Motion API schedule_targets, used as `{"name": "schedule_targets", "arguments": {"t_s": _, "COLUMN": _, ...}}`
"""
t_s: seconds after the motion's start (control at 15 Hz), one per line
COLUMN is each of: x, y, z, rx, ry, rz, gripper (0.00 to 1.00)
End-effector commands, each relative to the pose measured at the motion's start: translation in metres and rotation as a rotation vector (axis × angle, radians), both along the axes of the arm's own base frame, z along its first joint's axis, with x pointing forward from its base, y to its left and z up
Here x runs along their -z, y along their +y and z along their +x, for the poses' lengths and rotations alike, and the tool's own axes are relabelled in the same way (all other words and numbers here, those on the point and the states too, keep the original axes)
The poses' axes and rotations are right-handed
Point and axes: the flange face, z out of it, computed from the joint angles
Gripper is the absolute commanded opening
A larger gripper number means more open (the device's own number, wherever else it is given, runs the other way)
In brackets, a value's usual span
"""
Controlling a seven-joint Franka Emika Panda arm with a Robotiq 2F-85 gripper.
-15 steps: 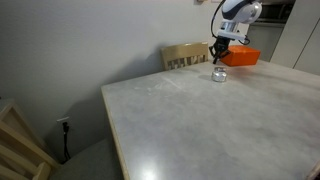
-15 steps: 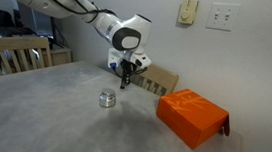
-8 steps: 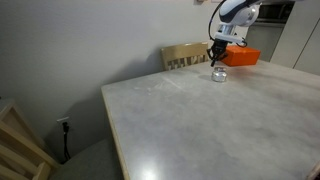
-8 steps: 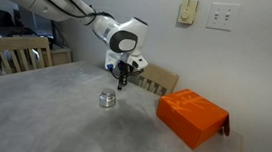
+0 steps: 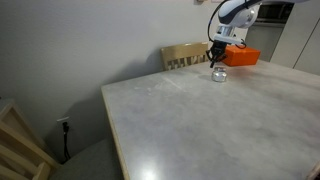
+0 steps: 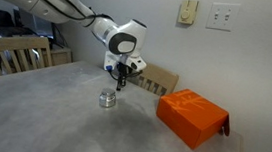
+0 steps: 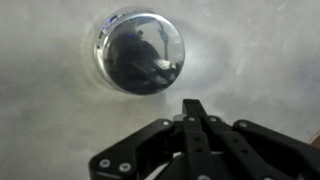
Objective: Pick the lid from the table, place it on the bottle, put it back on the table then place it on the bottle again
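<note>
Pale grey marbling covers the table (image 5: 200,125), which fills most of both exterior views, with a wooden chair (image 5: 185,54) at its far edge and an orange box (image 6: 192,117) lying well apart from the work, at about three o'clock from the bottle (image 6: 108,99). That bottle stands upright on the bare top, and the gripper (image 6: 122,84) hangs above it, just off to one side, clear of it and not touching. Its jaws are pressed together, and nothing shows between them in the wrist view, so the hand looks empty. From the wrist camera the lid (image 7: 138,48) reads as a shiny round disc that mirrors the arm, and it appears to sit on the bottle's mouth rather than on the table, though the blur leaves that a little unsure. What the next move hangs on is the offset: in the wrist view the lid lies at about eleven o'clock from the closed fingertips (image 7: 195,108), up and slightly left, not under them. To take the lid again, the hand would need to spread its jaws, slide toward eleven o'clock until centred, and descend. Being round, the lid has no long axis, so wrist angle matters little. Centring matters more, since a squat bottle could slide if nudged off-centre.
</note>
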Motion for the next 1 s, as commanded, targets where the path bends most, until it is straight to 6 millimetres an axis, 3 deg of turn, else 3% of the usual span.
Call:
{"name": "schedule_targets", "arguments": {"t_s": 0.0, "x": 0.006, "y": 0.001, "z": 0.001, "rx": 0.013, "ry": -0.011, "rz": 0.014, "gripper": 0.0}}
{"name": "schedule_targets", "arguments": {"t_s": 0.93, "x": 0.011, "y": -0.021, "z": -0.004, "rx": 0.053, "ry": 0.011, "rz": 0.019, "gripper": 0.0}}
